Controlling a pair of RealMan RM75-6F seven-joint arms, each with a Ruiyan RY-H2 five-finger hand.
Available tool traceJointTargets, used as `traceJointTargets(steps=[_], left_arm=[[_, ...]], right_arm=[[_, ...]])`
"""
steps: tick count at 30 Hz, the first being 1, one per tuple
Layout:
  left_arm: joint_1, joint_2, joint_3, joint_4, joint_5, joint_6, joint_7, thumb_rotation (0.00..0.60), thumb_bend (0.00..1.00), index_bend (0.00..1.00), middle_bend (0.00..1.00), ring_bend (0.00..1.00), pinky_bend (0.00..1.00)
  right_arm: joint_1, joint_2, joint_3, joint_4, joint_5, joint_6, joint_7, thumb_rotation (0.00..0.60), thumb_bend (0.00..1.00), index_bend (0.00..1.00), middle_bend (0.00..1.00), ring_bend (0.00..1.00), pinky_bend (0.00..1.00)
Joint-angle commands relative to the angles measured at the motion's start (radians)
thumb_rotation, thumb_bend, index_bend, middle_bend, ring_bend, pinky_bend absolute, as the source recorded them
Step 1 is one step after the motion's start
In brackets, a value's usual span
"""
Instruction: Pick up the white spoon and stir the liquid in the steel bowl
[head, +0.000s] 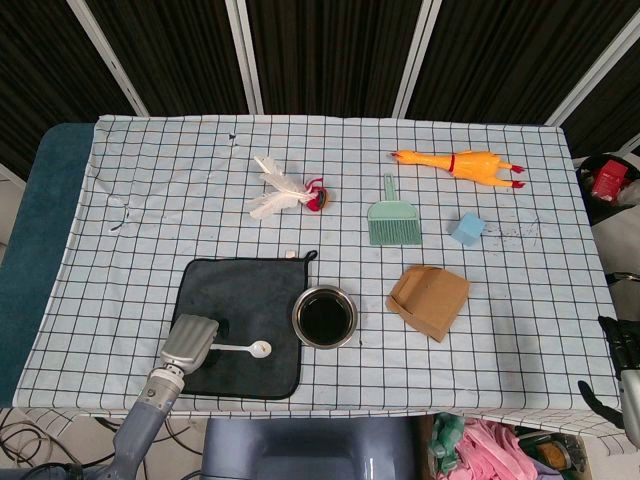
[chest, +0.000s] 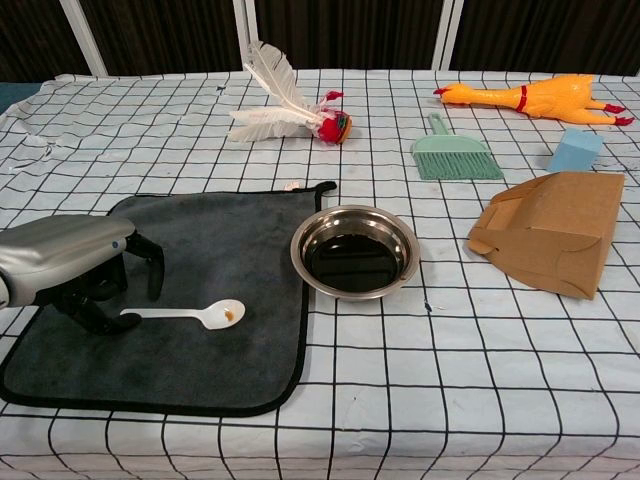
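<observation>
The steel bowl (chest: 355, 251) sits near the middle of the checked tablecloth (chest: 500, 380), dark liquid (chest: 352, 262) pooled in it. Touching the bowl's left rim is a dark grey mat (chest: 215, 260), and on that mat, left of the bowl and a little nearer the table's front edge, lies the white spoon (chest: 190, 314), its scoop pointing toward the bowl and a small orange-brown smear in the scoop. Nothing lies on the mat between spoon and bowl.

Right of the bowl, apart from it, stands a brown cardboard box (chest: 555, 230). Behind the bowl to the right lies a green dustpan brush (chest: 455, 155), and beyond that a blue block (chest: 575, 150) and a yellow rubber chicken (chest: 530, 97) near the far edge. Behind the bowl to the left, well apart, is a white feather toy (chest: 285, 112) with a red tip.

The left hand (chest: 75, 275) hovers low over the mat's left part, at the spoon's handle end, far from the bowl. Its silver back faces up and its dark fingers (chest: 150, 265) curl downward, spread around the handle tip. One fingertip looks to be at or touching the handle end, but the spoon lies flat on the mat and the hand has not closed on it.

The right hand (head: 620, 360) shows only at the far right edge of the head view, off the table and well away from the bowl; whether its fingers are spread or curled I cannot tell.
</observation>
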Motion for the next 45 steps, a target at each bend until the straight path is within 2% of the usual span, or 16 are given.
traceJointTargets(steps=[1, 25, 45], left_arm=[[-0.007, -0.001, 0.002, -0.005, -0.007, 0.000, 0.013, 0.600, 0.34, 0.49, 1.00, 0.99, 0.92], [-0.031, -0.005, 0.015, -0.013, -0.058, 0.006, 0.027, 0.600, 0.35, 0.49, 1.00, 0.99, 0.92], [-0.038, -0.011, 0.027, 0.007, -0.054, 0.018, 0.009, 0.600, 0.37, 0.51, 1.00, 0.99, 0.92]], right_arm=[[0.000, 0.000, 0.000, 0.000, 0.001, -0.001, 0.000, 0.600, 0.21, 0.00, 0.09, 0.14, 0.25], [-0.002, 0.001, 0.003, -0.003, 0.004, -0.006, -0.007, 0.600, 0.21, 0.00, 0.09, 0.14, 0.26], [0.000, -0.005, 0.005, 0.003, 0.006, -0.013, -0.013, 0.600, 0.21, 0.00, 0.09, 0.14, 0.26]])
